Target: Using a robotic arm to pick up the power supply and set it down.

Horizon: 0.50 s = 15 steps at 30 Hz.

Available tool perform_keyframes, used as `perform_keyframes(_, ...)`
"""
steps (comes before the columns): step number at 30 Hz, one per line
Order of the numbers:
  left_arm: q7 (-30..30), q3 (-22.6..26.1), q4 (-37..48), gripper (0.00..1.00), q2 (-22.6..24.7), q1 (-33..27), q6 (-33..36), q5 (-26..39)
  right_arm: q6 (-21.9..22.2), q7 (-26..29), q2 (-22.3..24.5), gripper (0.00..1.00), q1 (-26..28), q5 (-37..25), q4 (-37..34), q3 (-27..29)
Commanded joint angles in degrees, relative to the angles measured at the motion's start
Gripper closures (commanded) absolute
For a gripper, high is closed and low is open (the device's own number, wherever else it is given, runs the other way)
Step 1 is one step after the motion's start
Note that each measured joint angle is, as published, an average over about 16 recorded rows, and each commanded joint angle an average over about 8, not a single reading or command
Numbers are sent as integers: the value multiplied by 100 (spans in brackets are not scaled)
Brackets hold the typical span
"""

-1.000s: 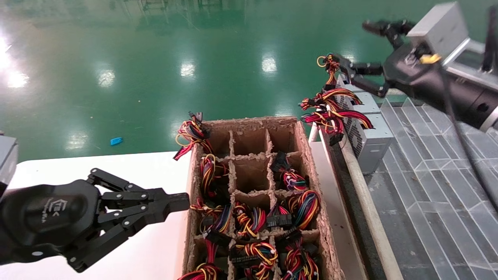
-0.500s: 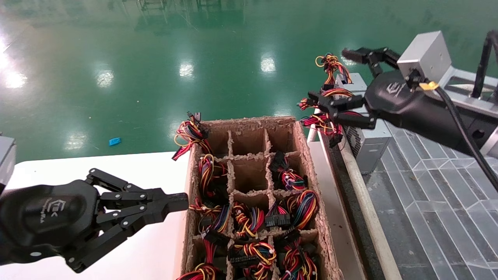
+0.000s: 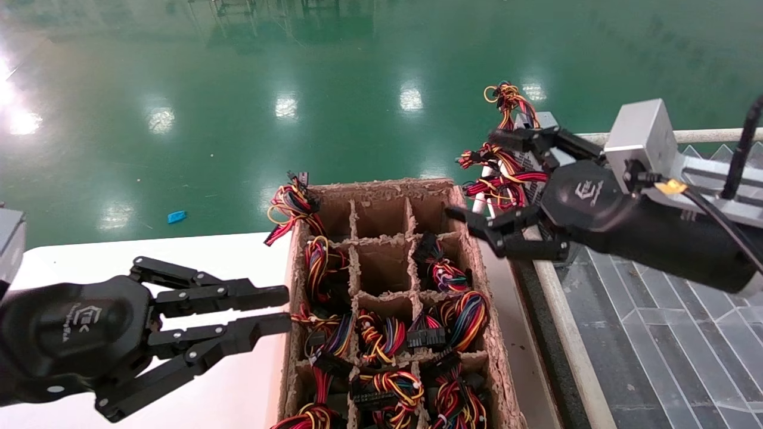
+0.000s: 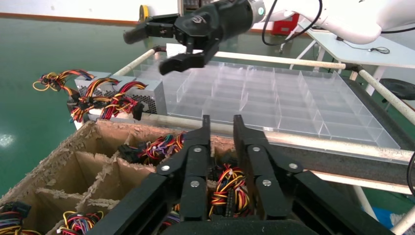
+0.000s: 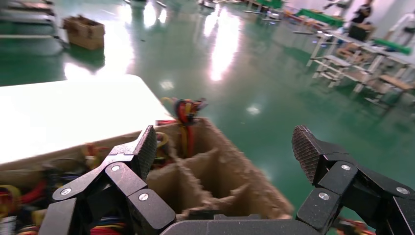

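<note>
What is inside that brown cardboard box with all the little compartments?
The cardboard box holds bundles of red, yellow and black wires with black plugs in most compartments; several far cells look empty. Whatever lies beneath the wires is covered.

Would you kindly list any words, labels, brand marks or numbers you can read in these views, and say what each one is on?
No text can be read for certain.
Left gripper: white logo with small lettering on its black body, too small to read.
Right gripper: white logo on its black body, a symbol only, no legible letters.
Cardboard box and power supply: no visible print.
</note>
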Motion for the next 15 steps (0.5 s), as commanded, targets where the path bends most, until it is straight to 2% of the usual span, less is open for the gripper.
perform_keyframes(1,0,0,0,0,0,0,0,0,-169,22,10,0,-30,88,-13,20)
perform_keyframes(15,0,0,0,0,0,0,0,0,-1355,177,82,0,-238,706,-106,163)
